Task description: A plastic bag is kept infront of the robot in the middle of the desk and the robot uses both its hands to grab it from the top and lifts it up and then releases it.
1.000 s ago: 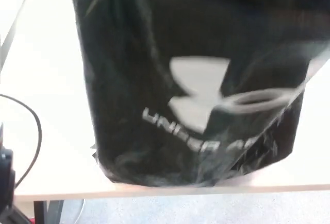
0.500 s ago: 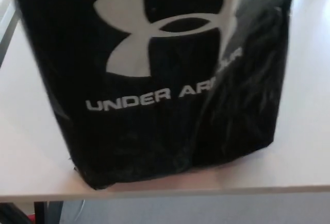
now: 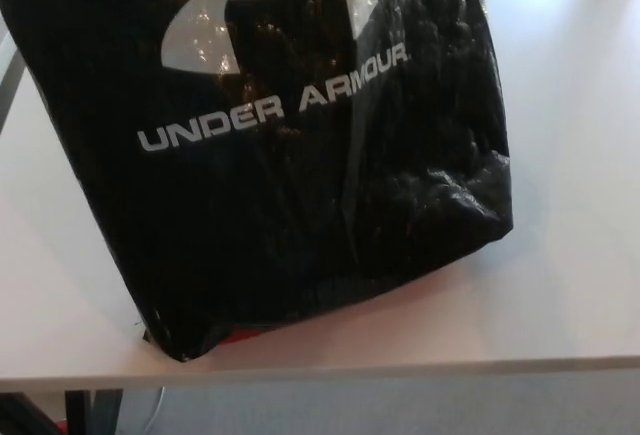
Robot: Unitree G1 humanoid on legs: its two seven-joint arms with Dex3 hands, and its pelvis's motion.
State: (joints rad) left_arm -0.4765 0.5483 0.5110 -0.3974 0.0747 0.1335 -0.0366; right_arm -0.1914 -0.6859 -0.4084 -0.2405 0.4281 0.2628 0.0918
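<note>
A black plastic bag (image 3: 290, 185) with a white logo and white lettering fills most of the head view. It hangs close to the camera, its crumpled bottom edge low over the desk (image 3: 560, 295) near the front edge, tilted down to the left. The bag's top runs out of the picture. Neither of my hands shows.
The desk's front edge (image 3: 400, 370) runs across the bottom, with grey floor below it. A dark desk leg (image 3: 90, 410) shows at lower left. A little red shows under the bag's lower edge (image 3: 250, 335).
The bag has swung and turned: its logo and lettering have moved up and left, and its lower right corner has drawn in to the left. The cable and dark object at left are gone.
</note>
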